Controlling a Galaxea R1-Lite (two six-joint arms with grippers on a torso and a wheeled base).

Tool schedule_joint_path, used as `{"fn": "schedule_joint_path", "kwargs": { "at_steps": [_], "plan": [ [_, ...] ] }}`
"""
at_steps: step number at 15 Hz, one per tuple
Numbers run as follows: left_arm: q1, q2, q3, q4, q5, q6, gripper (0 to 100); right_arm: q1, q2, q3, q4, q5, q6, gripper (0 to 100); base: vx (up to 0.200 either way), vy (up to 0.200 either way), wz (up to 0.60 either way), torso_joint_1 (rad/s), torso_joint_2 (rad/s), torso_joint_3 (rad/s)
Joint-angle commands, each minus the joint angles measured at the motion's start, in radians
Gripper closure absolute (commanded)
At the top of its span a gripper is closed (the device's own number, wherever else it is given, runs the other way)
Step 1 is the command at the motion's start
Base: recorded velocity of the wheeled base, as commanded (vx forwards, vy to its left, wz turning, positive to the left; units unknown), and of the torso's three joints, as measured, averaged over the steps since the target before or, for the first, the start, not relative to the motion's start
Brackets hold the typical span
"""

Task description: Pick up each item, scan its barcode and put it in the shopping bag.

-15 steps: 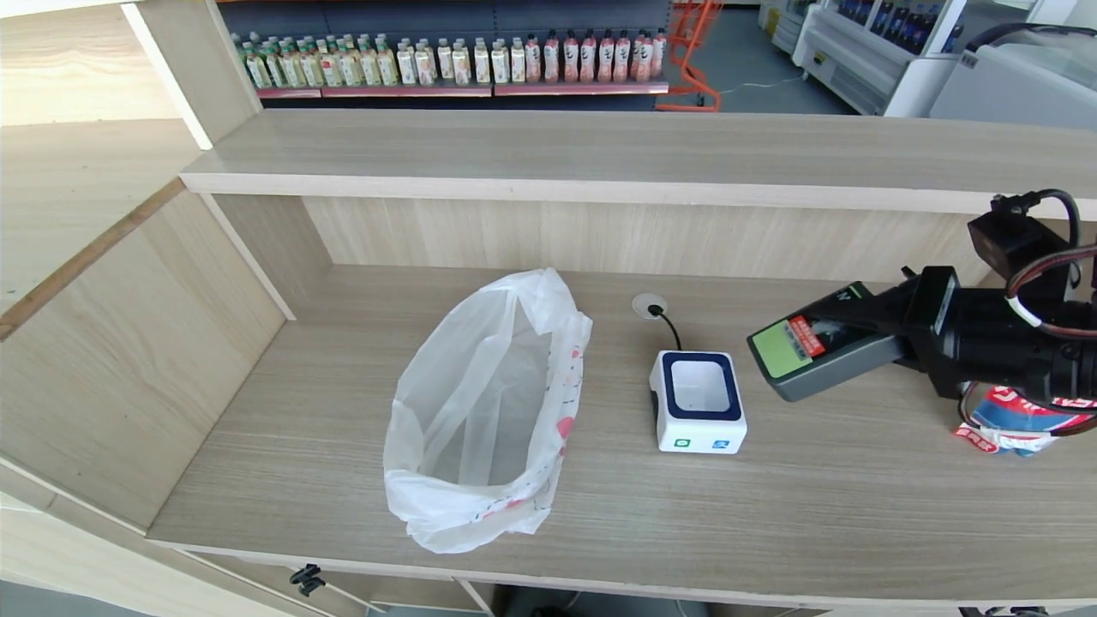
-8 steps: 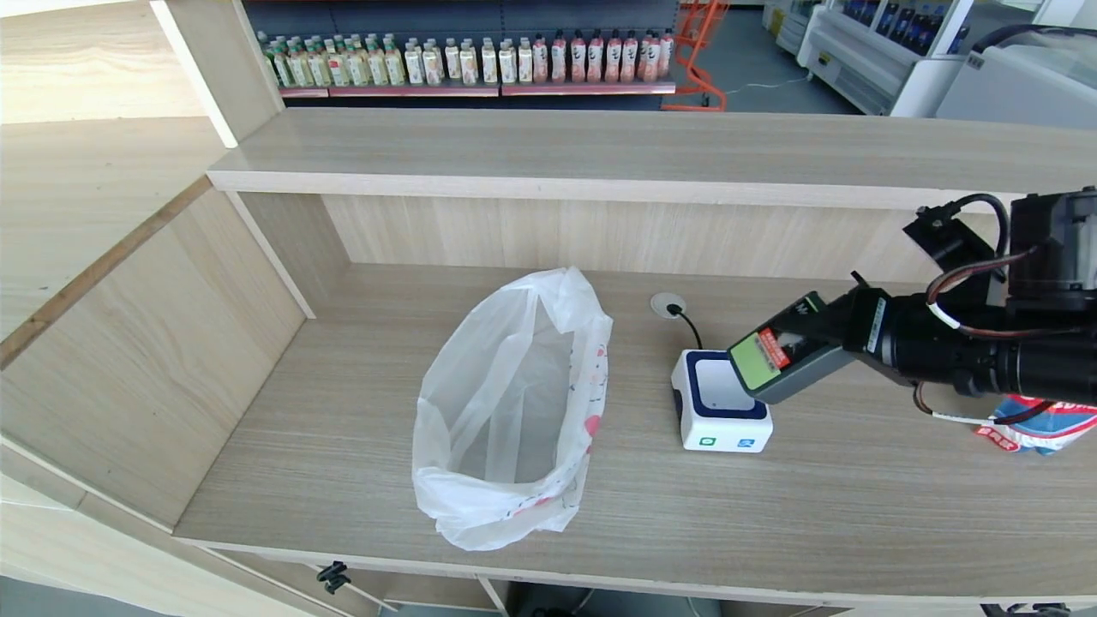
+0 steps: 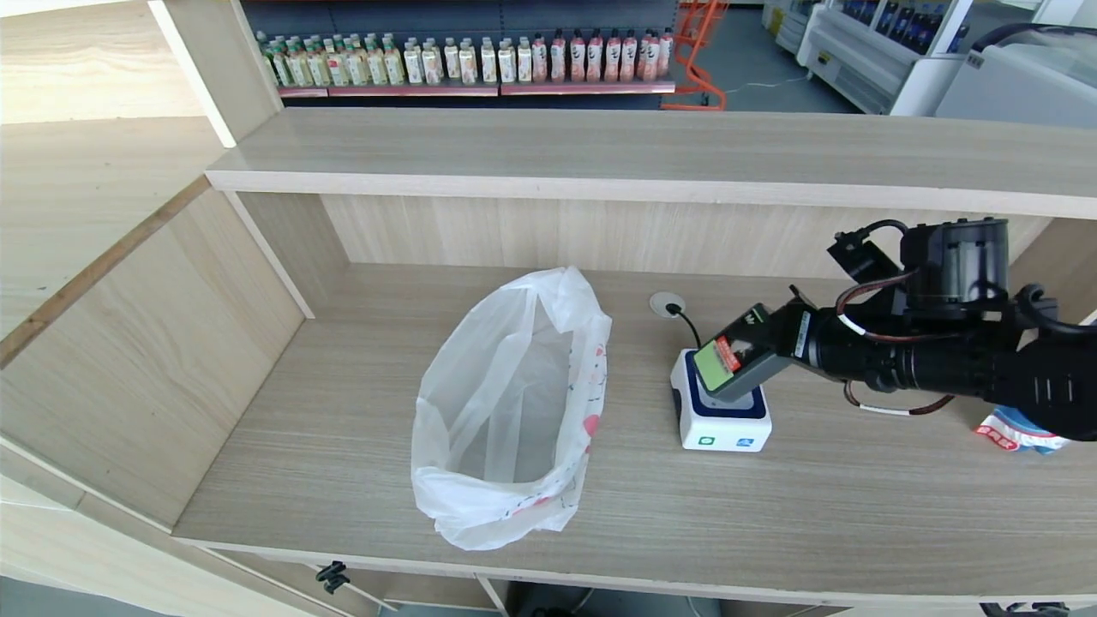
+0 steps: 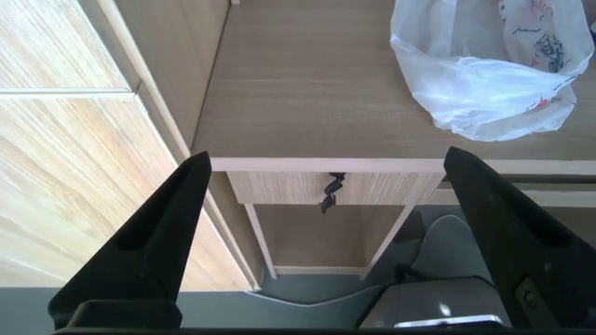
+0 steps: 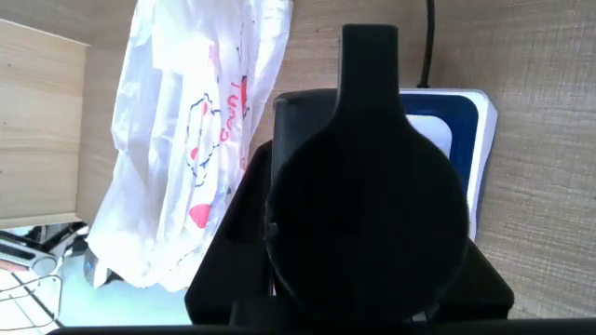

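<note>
A dark grey box (image 3: 735, 362) with a green and red label hangs tilted just above the white, blue-topped scanner (image 3: 724, 424), label end toward the bag. My right gripper (image 3: 782, 336) is shut on the box's far end. In the right wrist view the dark box (image 5: 363, 223) covers most of the scanner (image 5: 470, 130), with the bag (image 5: 200, 140) beyond. The white plastic shopping bag (image 3: 506, 411) lies open on the counter left of the scanner. My left gripper (image 4: 326, 242) is open and holds nothing, above the counter's front edge (image 4: 326, 169), near the bag (image 4: 489, 74).
A red and blue snack packet (image 3: 1016, 433) lies at the counter's right end, partly behind my right arm. The scanner's cable runs to a grommet (image 3: 667, 304). A raised ledge (image 3: 600, 154) borders the back, a wooden side wall (image 3: 154, 360) the left.
My right arm has carried the box leftward, from right of the scanner to just above it. The head camera shifted a little early on.
</note>
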Motion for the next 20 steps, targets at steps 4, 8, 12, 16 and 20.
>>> {"fn": "schedule_joint_path", "kwargs": {
  "at_steps": [4,8,12,16,20],
  "plan": [
    [0.0,0.002,0.0,0.0,0.0,0.002,0,0.024,0.138,-0.01,-0.078,0.002,-0.038,100,0.0,0.0,0.0,0.0,0.0,0.0],
    [0.0,0.002,0.0,0.0,0.0,0.0,0,0.044,0.147,-0.024,-0.088,0.002,-0.048,100,0.0,0.0,0.0,0.0,0.0,0.0],
    [0.0,0.002,0.0,0.0,0.0,0.0,0,0.043,0.054,-0.027,-0.069,0.004,-0.048,100,0.0,0.0,0.0,0.0,0.0,0.0],
    [0.0,0.002,0.0,0.0,0.0,0.0,0,0.038,-0.032,-0.033,-0.009,0.005,-0.032,100,0.0,0.0,0.0,0.0,0.0,0.0],
    [0.0,0.0,0.0,0.0,0.0,0.002,0,0.035,-0.282,-0.064,0.202,0.047,0.083,100,0.0,0.0,0.0,0.0,0.0,0.0]
  ]
}}
